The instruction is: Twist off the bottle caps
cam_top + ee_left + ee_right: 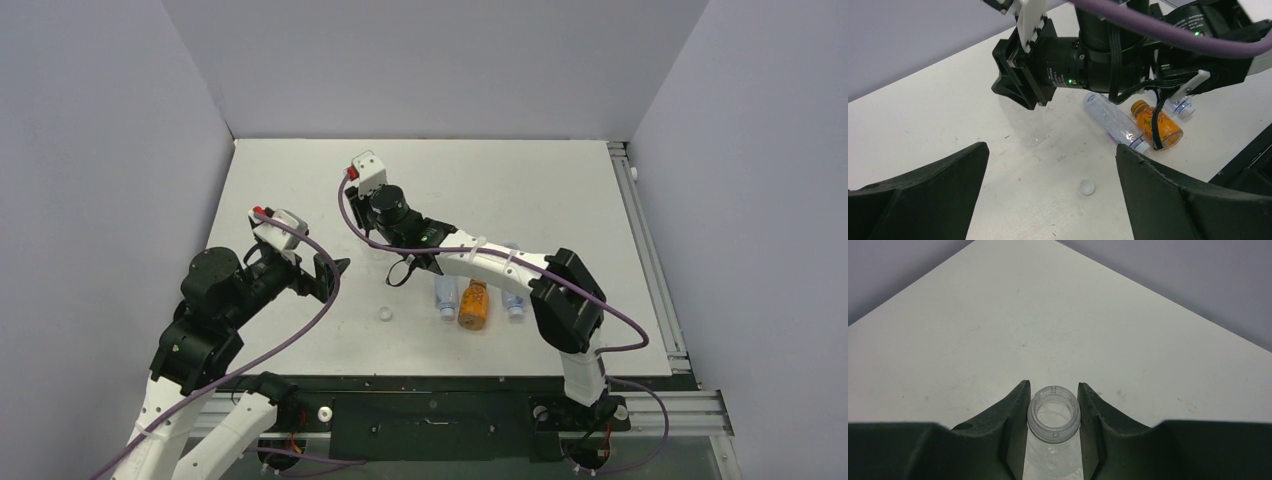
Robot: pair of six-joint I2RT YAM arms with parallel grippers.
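Note:
My right gripper (1053,385) is shut on the open neck of the taller clear ribbed bottle (1054,432), which stands upright on the table with no cap on it. In the left wrist view the right gripper (1018,87) hangs over the faint clear bottle (1023,125). One white bottle cap (1087,187) lies loose on the table, also in the top view (386,314). My left gripper (1052,147) is open and empty, above the table near that cap. A clear blue-label bottle (1113,121), the orange bottle (1155,125) with its golden-brown cap (1139,106), and another clear bottle (1182,106) lie side by side.
The three lying bottles (474,303) sit in a row under the right forearm. A black strap loop (400,272) hangs from the right arm. Grey walls (120,150) enclose the table on three sides, with a rail (640,240) along the right edge.

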